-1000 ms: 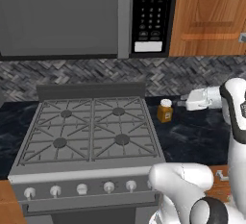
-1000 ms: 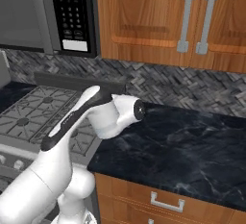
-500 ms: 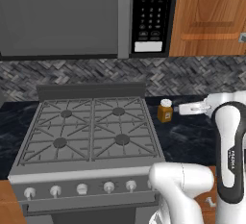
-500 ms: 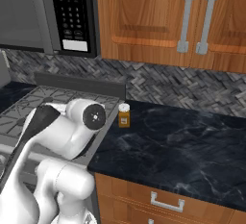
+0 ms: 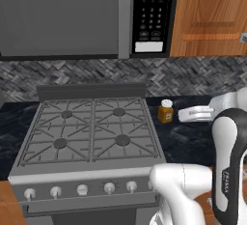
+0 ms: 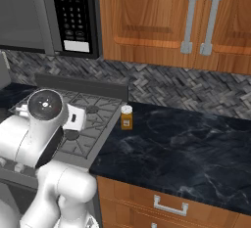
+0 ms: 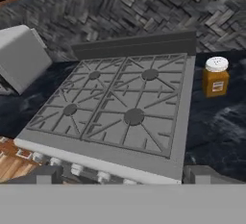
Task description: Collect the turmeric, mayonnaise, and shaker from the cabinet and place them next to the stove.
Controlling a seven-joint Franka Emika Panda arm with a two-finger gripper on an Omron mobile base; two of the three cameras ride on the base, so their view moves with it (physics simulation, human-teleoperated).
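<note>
Turmeric: the small amber jar with a pale lid [image 5: 165, 111] stands upright on the dark counter [image 6: 196, 148], just right of the stove [image 5: 91, 132], near the far corner by the backsplash.
Stove: four burners under dark grates, a row of knobs along the near front; nothing sits on it.
Gripper: the fingertips [image 7: 120, 175] show at the bottom of the hand view, spread wide with nothing between them; the hand looks down over the stove from the near side.
Progress: by my reading, one of three items is placed; the mayonnaise and shaker are not beside the stove.
Risk, jar: the arm's white links pass close to the right of the turmeric in the left base view; a wide swing could clip and topple it.
Risk, knobs: the hand is held well above the front edge, so a careless turn is unlikely to brush the knobs [image 5: 82, 189].
Risk, microwave: rising could meet the microwave [image 6: 73, 16] overhead.
</note>
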